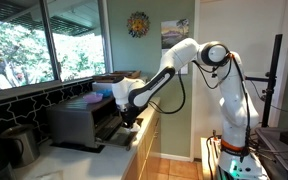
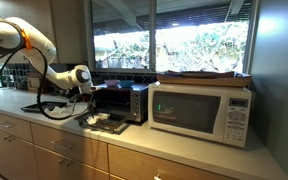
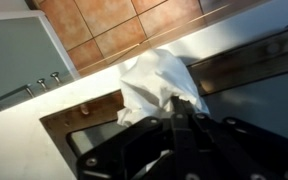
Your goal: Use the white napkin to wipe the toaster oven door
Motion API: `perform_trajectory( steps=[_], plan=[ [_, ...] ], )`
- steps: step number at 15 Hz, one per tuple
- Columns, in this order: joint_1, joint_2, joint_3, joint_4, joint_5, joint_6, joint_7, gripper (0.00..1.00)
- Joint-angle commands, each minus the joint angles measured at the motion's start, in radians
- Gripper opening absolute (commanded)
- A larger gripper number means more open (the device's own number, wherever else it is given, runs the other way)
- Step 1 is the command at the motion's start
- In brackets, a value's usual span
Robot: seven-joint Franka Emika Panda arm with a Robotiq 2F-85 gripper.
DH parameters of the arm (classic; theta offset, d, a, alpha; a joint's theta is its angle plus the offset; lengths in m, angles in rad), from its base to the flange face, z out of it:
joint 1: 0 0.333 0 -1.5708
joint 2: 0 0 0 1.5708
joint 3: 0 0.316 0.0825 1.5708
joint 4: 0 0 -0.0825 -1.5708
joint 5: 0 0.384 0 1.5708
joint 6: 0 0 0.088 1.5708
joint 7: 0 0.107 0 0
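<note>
Near the front edge of the countertop (image 3: 24, 115), the toaster oven (image 2: 119, 100) stands with its door (image 3: 89, 112) dropped open and lying flat toward that edge. A microwave (image 2: 202, 110) sits beside it further along the counter. The gripper (image 3: 174, 118) hangs just over the open door, and in the wrist view its dark fingers are closed on the white napkin (image 3: 152, 82). The napkin bunches up out of the jaws as a crumpled wad, its free folds draping down onto or just above the door's inner face. Whether the cloth is actually touching the glass cannot be told from these views.

The napkin looks light, soft and limp. It has no stiffness of its own, so it will fold, drag and bunch under any sweep instead of pushing back. Taking it by the gathered middle, as it is held here, seems right, since that leaves loose cloth below the fingertips to meet the surface. The likely risks are the wad slipping out under friction and the fingertips scraping the door directly.
</note>
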Motion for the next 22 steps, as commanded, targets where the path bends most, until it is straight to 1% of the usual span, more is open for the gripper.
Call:
perform_trajectory(
  steps=[1,6,7,9,14,18,22],
  plan=[
    [0.009,0.0,0.029,-0.002,0.117,0.052,-0.182,0.0],
    [0.0,-0.009,0.055,-0.009,0.273,0.121,-0.473,0.0],
    [0.013,-0.005,0.035,0.0,0.23,0.107,-0.428,0.0],
    [0.032,-0.002,-0.02,0.004,0.087,0.097,-0.26,0.0],
    [0.019,0.019,-0.111,0.007,-0.103,0.061,-0.041,0.0],
    [0.017,0.038,-0.162,0.015,-0.238,0.022,0.16,0.0],
    [0.012,0.064,-0.186,0.026,-0.38,-0.032,0.373,0.0]
  ],
)
